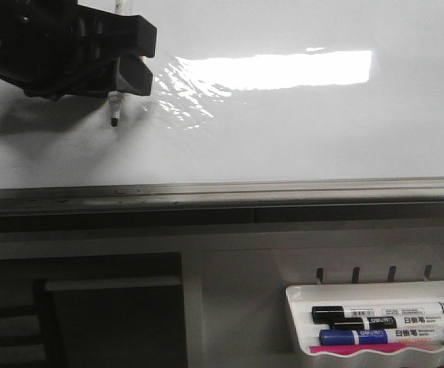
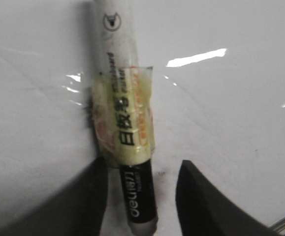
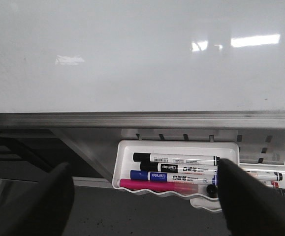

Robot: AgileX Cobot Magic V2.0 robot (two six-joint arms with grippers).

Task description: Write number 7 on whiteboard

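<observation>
Nearest to me in the front view sits the white marker tray, hung below the board, with a black-capped marker, a second black-capped one, a blue-capped one and a pink one lying side by side in it. My right wrist view looks down on that same tray, and my right fingers stand wide apart and released, holding nothing, well apart from the markers. Above the tray runs the grey metal bottom edge of the whiteboard, whose glossy white face carries a long bright glare and a patch of wrinkled film beside my left arm. Farther up on the left side of the board, my left fingers are clenched on a white marker, its dark tip pointing down at or just off the surface; I cannot tell whether it touches. In the left wrist view the marker stands between my two dark fingers, its barrel wrapped in a band of yellowish tape, the black end toward me. I can make out no stroke of the number 7 on the whiteboard in any view.
</observation>
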